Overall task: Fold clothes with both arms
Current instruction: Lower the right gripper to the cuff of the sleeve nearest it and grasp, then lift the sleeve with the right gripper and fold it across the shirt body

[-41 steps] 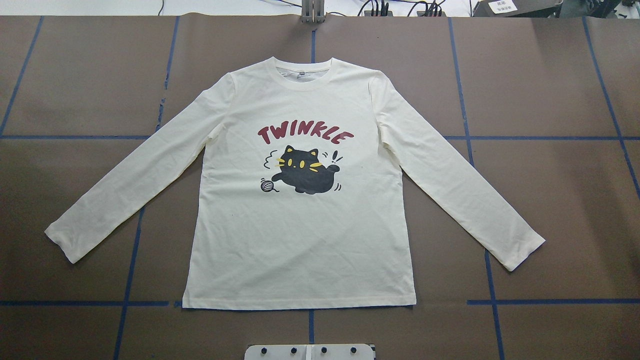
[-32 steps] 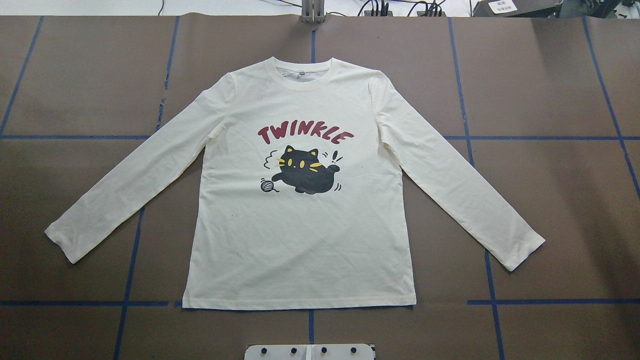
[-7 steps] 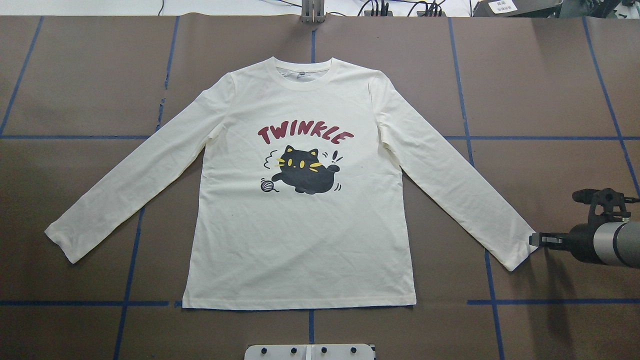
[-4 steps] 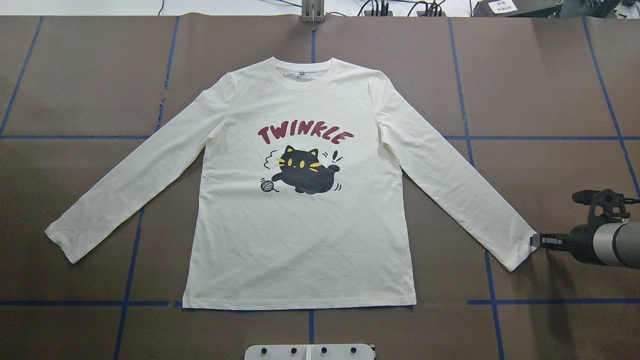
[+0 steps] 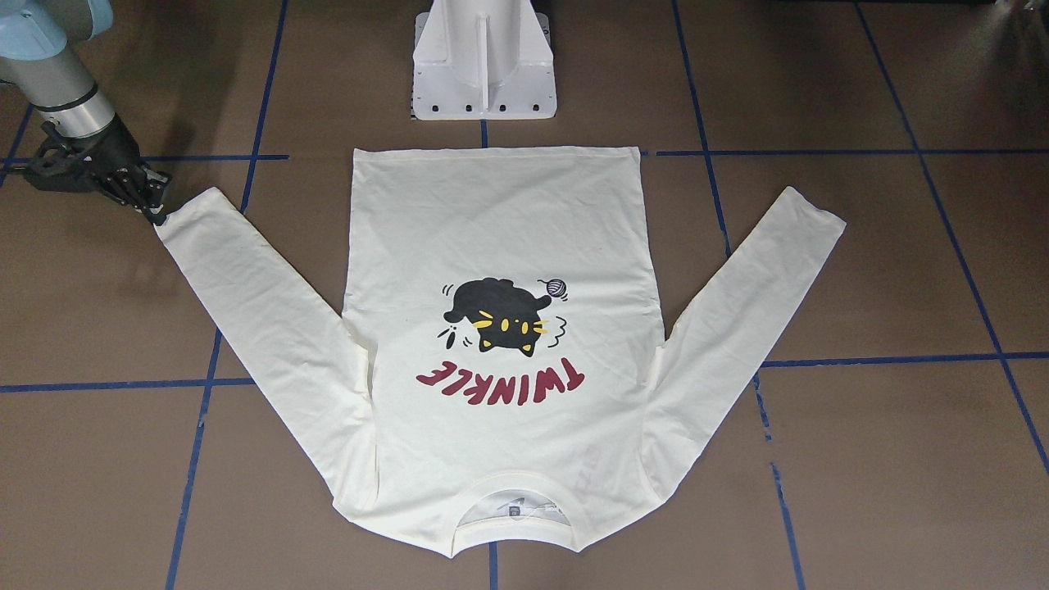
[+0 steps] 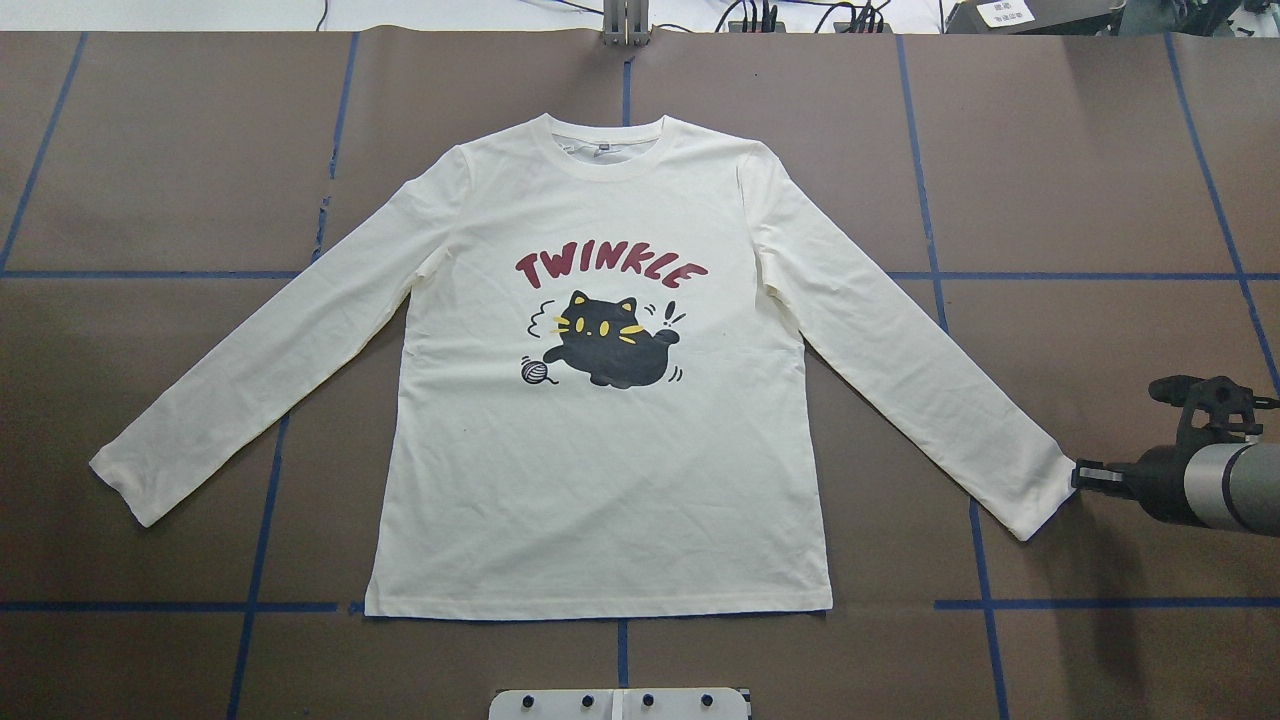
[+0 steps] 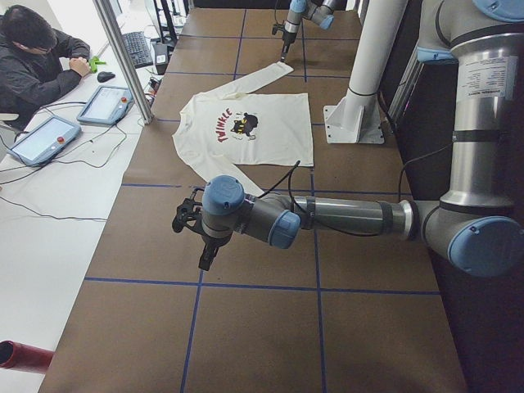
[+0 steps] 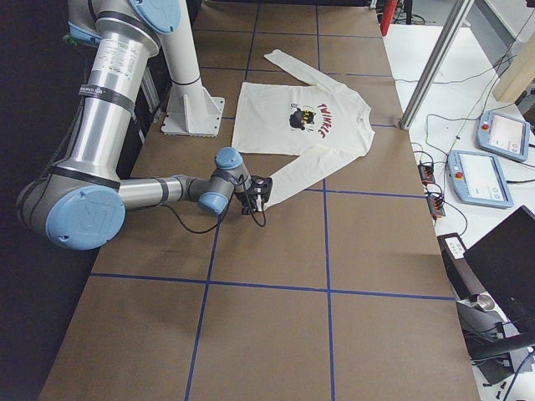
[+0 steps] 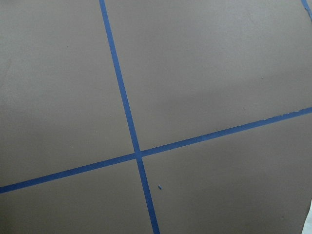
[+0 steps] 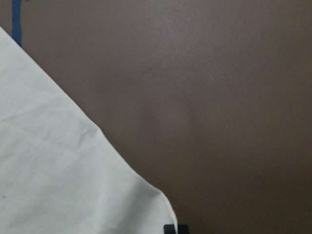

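Here's my view: the cream-white long-sleeved cotton shirt (image 6: 600, 480) lies flat and print-up in the middle of the brown table (image 6: 1050, 150), with both sleeves angled outward. The black cat and red "TWINKLE" are plain to see, and the collar is on the far side from the white pedestal base (image 5: 483, 57).

The black two-finger right gripper (image 6: 1080, 473) is down low at the cuff of the right-hand sleeve (image 6: 1040, 490), its tip right against the cuff's outer corner. My right wrist camera shows that corner with a sliver of black fingertip (image 10: 175, 229) beside it. The fingers are pinching cloth.

The black left gripper (image 7: 205, 258) hangs over bare table beyond the other sleeve, and its camera shows only blue tape lines (image 9: 127, 117). I can't tell whether its fingers are spread or pressed together.
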`<state>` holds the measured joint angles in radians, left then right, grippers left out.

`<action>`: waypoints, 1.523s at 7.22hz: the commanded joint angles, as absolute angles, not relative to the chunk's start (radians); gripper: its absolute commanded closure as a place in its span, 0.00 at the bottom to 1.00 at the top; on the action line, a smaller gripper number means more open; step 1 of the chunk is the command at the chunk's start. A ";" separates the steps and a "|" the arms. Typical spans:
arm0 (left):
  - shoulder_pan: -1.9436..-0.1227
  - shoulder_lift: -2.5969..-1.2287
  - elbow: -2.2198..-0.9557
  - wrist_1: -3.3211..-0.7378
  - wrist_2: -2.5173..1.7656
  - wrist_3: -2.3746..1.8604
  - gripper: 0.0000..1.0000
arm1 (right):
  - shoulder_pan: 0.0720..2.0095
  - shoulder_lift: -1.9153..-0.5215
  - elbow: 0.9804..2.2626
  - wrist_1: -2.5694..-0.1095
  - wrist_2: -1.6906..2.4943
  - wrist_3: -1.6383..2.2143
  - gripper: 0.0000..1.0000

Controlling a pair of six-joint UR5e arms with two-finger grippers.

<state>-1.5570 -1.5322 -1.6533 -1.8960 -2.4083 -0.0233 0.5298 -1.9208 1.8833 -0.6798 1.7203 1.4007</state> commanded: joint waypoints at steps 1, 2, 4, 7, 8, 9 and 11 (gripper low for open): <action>-1.557 -1.534 -1.654 -1.896 -2.408 -0.025 0.00 | 0.546 -1.922 1.971 -0.695 1.730 1.397 1.00; -1.557 -1.534 -1.654 -1.896 -2.408 -0.025 0.00 | 0.616 -1.921 2.003 -0.733 1.777 1.387 1.00; -1.557 -1.534 -1.654 -1.896 -2.408 -0.025 0.00 | 0.775 -1.817 2.094 -0.936 1.902 1.315 1.00; -1.557 -1.534 -1.654 -1.896 -2.407 -0.026 0.00 | 0.867 -1.306 2.091 -1.490 1.907 1.223 1.00; -1.557 -1.534 -1.655 -1.896 -2.408 -0.026 0.00 | 0.864 -1.079 2.071 -1.736 1.878 1.141 1.00; -1.557 -1.535 -1.654 -1.896 -2.408 -0.026 0.00 | 0.848 -0.922 2.001 -1.790 1.821 1.108 1.00; -1.557 -1.536 -1.657 -1.896 -2.408 -0.026 0.00 | 0.819 -0.656 1.755 -1.789 1.772 1.104 1.00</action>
<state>-1.5570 -1.5352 -1.6546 -1.8960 -2.4083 -0.0260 0.8344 -0.8288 1.8967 -1.7694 1.8049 1.1143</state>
